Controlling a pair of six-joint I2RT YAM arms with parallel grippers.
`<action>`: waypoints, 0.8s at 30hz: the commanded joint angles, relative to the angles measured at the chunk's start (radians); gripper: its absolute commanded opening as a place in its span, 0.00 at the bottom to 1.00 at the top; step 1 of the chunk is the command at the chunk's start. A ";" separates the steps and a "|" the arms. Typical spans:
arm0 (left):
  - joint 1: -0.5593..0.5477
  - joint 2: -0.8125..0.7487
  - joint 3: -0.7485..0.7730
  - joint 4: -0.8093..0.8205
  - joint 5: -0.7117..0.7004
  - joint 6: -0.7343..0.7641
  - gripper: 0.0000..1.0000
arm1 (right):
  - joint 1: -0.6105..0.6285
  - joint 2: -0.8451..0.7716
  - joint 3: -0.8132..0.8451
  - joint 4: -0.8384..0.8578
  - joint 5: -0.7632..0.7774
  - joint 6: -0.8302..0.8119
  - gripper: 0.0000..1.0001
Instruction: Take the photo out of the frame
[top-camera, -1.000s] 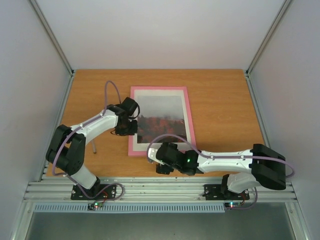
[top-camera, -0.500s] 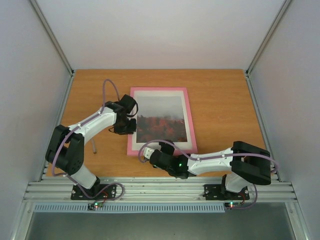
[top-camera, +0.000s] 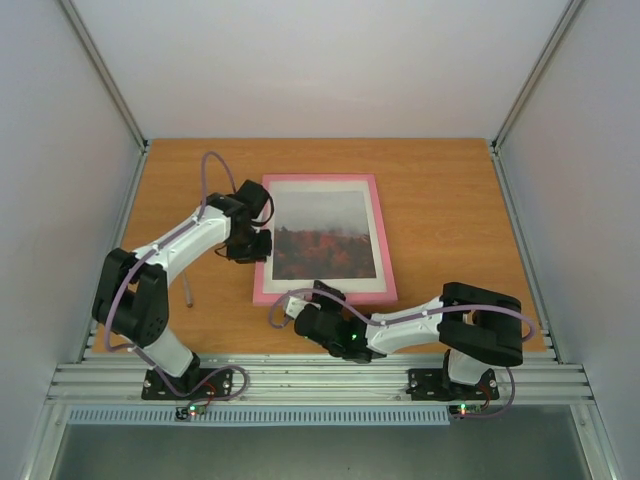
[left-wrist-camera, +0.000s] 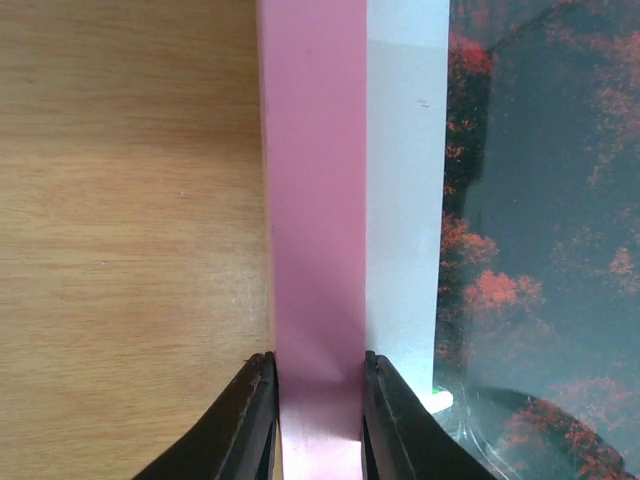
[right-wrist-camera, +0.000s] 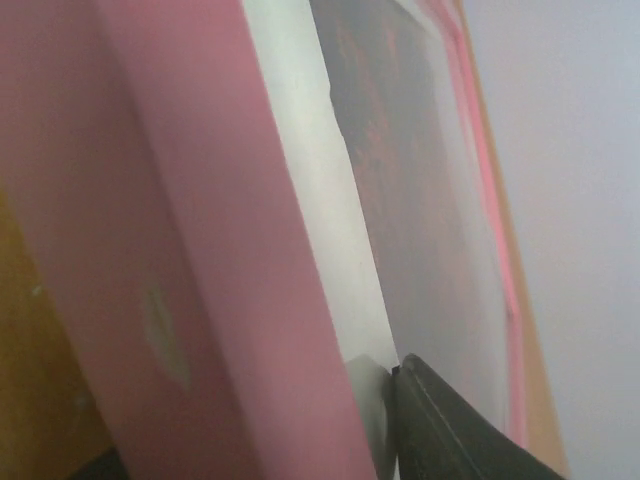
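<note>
The pink frame is held face up, its near edge raised off the wooden table, with the photo of red-orange trees under mist behind a white mat. My left gripper is shut on the frame's left rail, one finger on each side of the pink strip; the photo lies to the right of it. My right gripper sits at the frame's near edge, near its middle. In the right wrist view its upper finger touches the front face beside the mat, with the pink rail filling the jaws.
A thin grey rod lies on the table left of the frame, beside the left arm. White walls close in the table on three sides. Aluminium rails run along the near edge.
My right arm has swung left and up to the frame's near edge, and its jaws are closing on it. The left gripper rose slightly; the frame turned a little.
</note>
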 joint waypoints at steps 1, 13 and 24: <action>0.013 0.000 0.068 0.001 0.046 0.022 0.00 | 0.013 0.033 -0.005 0.178 0.095 -0.080 0.38; 0.179 -0.082 0.032 0.025 0.156 -0.003 0.01 | -0.013 0.360 0.010 1.155 0.203 -0.663 0.01; 0.370 -0.300 -0.024 0.028 0.217 -0.018 0.25 | -0.068 0.121 0.135 0.542 0.069 -0.110 0.01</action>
